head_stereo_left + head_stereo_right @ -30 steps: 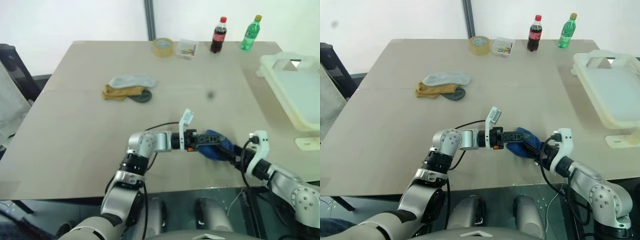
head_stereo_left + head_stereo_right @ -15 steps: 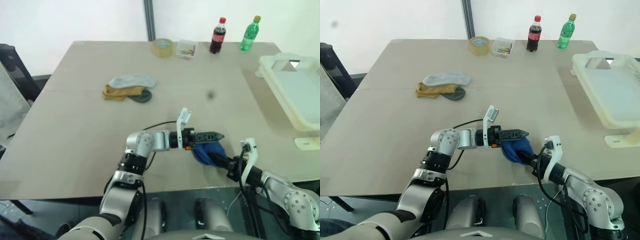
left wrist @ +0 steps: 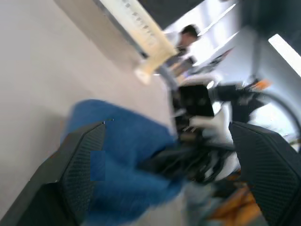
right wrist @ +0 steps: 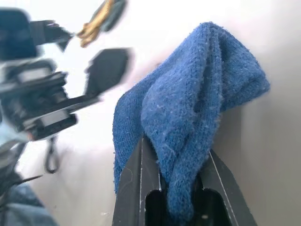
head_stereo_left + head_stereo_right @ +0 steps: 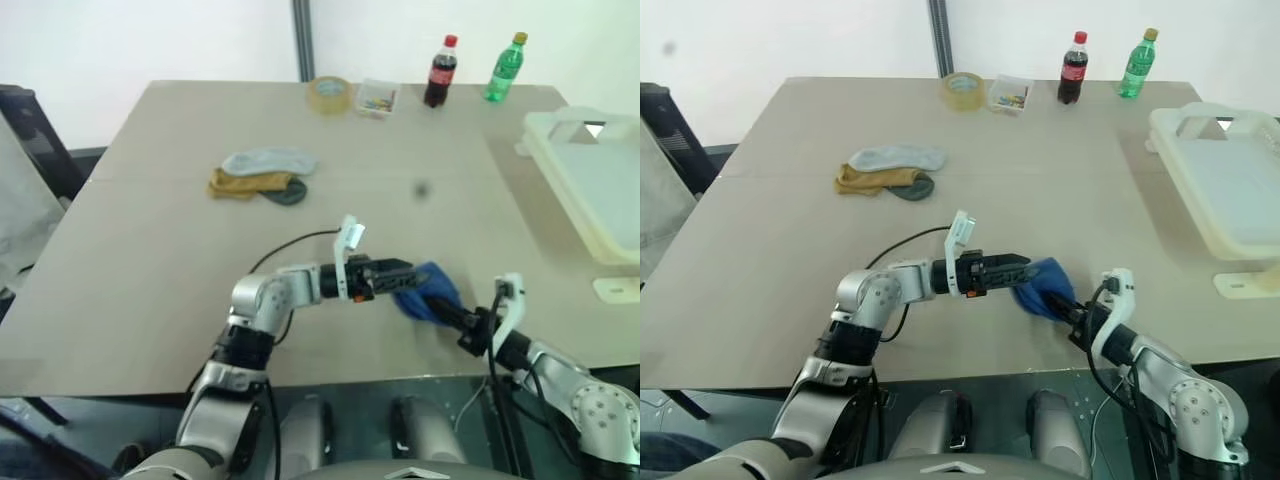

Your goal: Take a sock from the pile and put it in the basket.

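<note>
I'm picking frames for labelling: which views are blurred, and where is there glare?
Left wrist view: smeared throughout, the blue sock and the right gripper soft-edged, bright glare from lights behind. Right wrist view: sock sharp, left gripper blurred, table washed out. Head views: crisp, the basket bright.

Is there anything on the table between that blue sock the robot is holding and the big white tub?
Nothing visible. The blue sock is pinched in the right gripper, and the stretch of table between it and the basket is bare. The open left gripper sits on the sock's other side.
</note>
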